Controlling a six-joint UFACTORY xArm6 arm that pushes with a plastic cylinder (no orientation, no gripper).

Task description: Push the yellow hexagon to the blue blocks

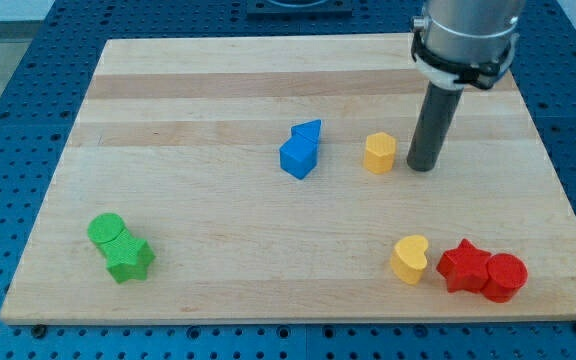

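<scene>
- Rod's lower end, my tip [423,167], sits on the wooden board [218,270], just beside the yellow hexagon [379,153] at its 3 o'clock; we can't tell if it's touching, a thin gap seems to show.
- No jaws on this tool, so nothing clenched or grasped; it's a bare rod that only pushes.
- Yellow hexagon lies a bit to the 1 o'clock of the board's centre, upright, on its own.
- Blue blocks: a blue cube [297,158] with a blue triangle [308,130] touching it at its 12–1 o'clock; the pair sits at the hexagon's 9 o'clock, near but clearly apart, bare wood between.
- Progress, our call: tip is lined up on the far side of the hexagon from the blues, so the approach looks done; the push itself is what's left. Hexagon not yet at the blue blocks.
- Remaining: slide toward 9 o'clock, roughly straight, until the hexagon meets the blue cube.
- Risk: an off-centre hit could spin the hexagon off toward 7 or 11 o'clock.
- Not in the path: yellow heart [409,259], red star [464,264] and red cylinder [505,277] at the board's 4–5 o'clock; green cylinder [106,231] and green star [130,259] at 8 o'clock.
</scene>
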